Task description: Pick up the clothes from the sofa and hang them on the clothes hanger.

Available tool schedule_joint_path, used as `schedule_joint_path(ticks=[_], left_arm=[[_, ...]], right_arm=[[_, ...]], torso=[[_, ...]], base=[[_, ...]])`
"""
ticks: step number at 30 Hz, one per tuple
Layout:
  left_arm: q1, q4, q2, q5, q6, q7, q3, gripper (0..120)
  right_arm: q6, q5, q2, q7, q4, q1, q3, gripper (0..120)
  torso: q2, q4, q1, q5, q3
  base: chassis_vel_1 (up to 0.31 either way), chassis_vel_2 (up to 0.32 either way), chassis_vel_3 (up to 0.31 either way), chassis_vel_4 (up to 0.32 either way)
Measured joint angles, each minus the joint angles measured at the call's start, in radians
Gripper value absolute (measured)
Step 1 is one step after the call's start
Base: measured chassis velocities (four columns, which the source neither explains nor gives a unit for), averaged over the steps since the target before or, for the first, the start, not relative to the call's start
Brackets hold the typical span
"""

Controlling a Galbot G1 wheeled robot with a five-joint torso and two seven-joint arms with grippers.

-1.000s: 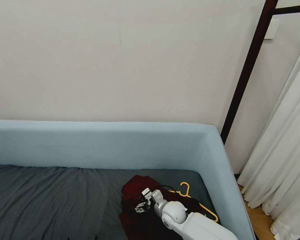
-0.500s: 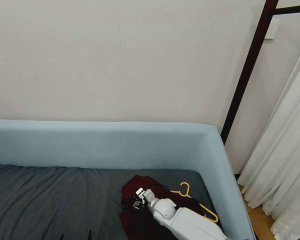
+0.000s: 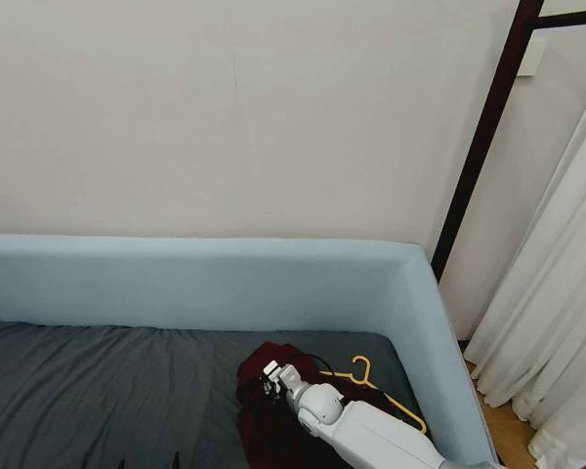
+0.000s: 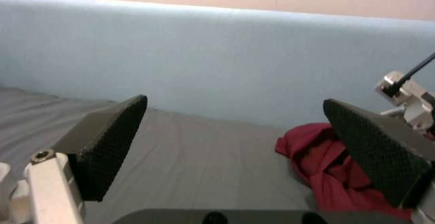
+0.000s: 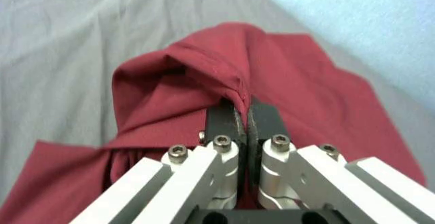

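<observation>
Head view: the right end of the sofa [image 3: 225, 283] is being occupied by the red garment [image 3: 256, 425], yellow hanger [image 3: 361, 379] beside it. A fold is being pinched tight by the right gripper [image 5: 243, 109]; the left gripper [image 4: 235, 104] is being held wide apart nearby.

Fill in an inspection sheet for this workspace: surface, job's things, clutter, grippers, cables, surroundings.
Surface: sofa with a pale blue back and a dark grey seat.
Job's things: red garment crumpled on the seat near the sofa's right end; yellow hanger lying flat beside it.
Clutter: nothing seen.
Grippers: right gripper shut on a raised fold of the garment; left gripper open over bare seat, apart from the garment.
Cables: black cable at the right wrist, above the garment.
Surroundings: plain wall behind the sofa; dark pole and white curtain to the right.
</observation>
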Motion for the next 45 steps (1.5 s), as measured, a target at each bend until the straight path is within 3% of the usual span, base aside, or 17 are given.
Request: schedule_joint_path(ticks=[13, 22, 26, 36, 42, 45], left_arm=[[-0.009, 0.000, 0.002, 0.001, -0.001, 0.000, 0.005, 99], [-0.010, -0.005, 0.002, 0.002, -0.005, 0.000, 0.006, 99], [-0.010, -0.008, 0.002, 0.002, -0.007, 0.000, 0.007, 99], [-0.004, -0.012, 0.008, 0.003, -0.023, 0.000, 0.007, 99], [-0.007, -0.016, 0.013, 0.003, -0.023, 0.000, 0.008, 99], [-0.013, -0.015, 0.014, 0.003, -0.022, 0.000, 0.016, 99]], right_arm=[[-0.034, 0.159, -0.031, 0.097, 0.214, 0.114, 0.012, 0], [-0.070, 0.328, -0.006, 0.189, 0.344, 0.285, 0.015, 0], [-0.073, 0.353, 0.012, 0.203, 0.340, 0.333, 0.020, 0], [-0.074, 0.409, 0.186, 0.231, 0.153, 0.611, 0.147, 0], [-0.065, 0.409, 0.226, 0.224, 0.056, 0.710, 0.199, 0], [-0.067, 0.468, 0.193, 0.235, 0.060, 0.799, 0.229, 0]], torso=[[0.000, 0.0000, 0.000, 0.0000, 0.000], [0.000, 0.0000, 0.000, -0.0001, 0.000], [0.000, 0.0000, 0.000, -0.0001, 0.000], [0.000, 0.0001, 0.000, -0.0002, 0.000], [0.000, 0.0000, 0.000, -0.0001, 0.000], [0.000, -0.0001, 0.000, 0.0000, 0.000]], base=[[0.000, 0.000, 0.000, 0.000], [0.000, 0.000, 0.000, 0.000], [0.000, 0.000, 0.000, 0.000], [0.000, 0.000, 0.000, 0.000], [0.000, 0.000, 0.000, 0.000], [0.000, 0.000, 0.000, 0.000]])
